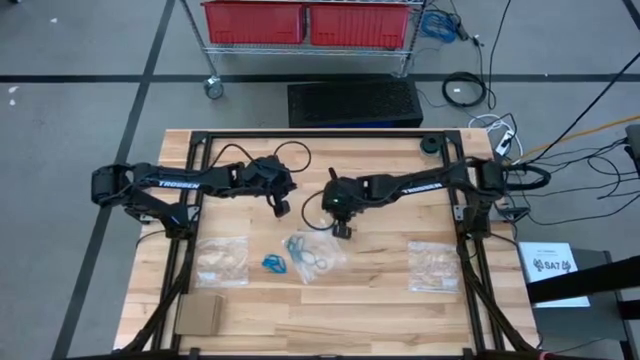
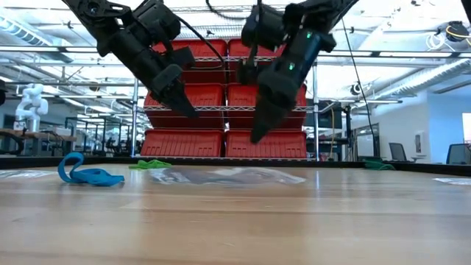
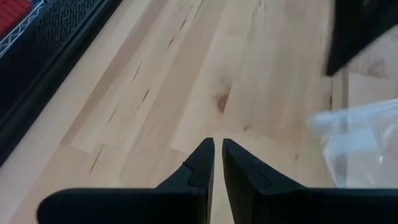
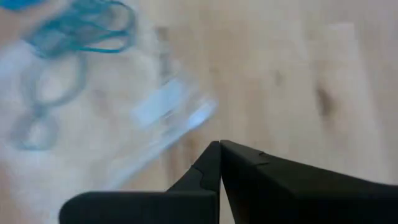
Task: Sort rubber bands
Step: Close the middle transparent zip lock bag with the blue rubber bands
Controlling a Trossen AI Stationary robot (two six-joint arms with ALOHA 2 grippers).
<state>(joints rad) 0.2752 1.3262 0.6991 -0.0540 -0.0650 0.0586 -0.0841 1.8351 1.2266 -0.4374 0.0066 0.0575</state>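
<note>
High view: right tool [image 1: 342,231] sits mid-worktop, pointing at the near edge, clenched with nothing in it; right wrist view shows its fingers [image 4: 208,168] pressed together, tips touching. Low view: it hangs above the worktop [image 1: 380,310], not touching the surface. Just beyond its tip toward the near edge lies a clear plastic bag [image 1: 322,250] with grey-teal rubber bands [image 1: 308,252] inside; tool is near the bag's far edge, apart from it. Right wrist view shows the bag with teal loops [image 4: 87,28] ahead of the fingertips.

Left tool [image 1: 283,208] sits left of the right tool, a bit nearer the far edge, also raised off the worktop in low view. Left wrist view: fingers [image 3: 202,165] nearly together, thin slit between them, nothing gripped, bare wood below.

Bright blue rubber bands [image 1: 273,264] lie loose on the worktop just left of the centre bag, toward the near edge from both tools; low view shows them as a blue curl [image 2: 87,174] flat on the wood. Green bands [image 2: 149,164] show farther back in low view.

Two more clear bags: one [image 1: 222,261] toward the left edge, one [image 1: 434,266] toward the right edge, both well apart from the tools.
</note>
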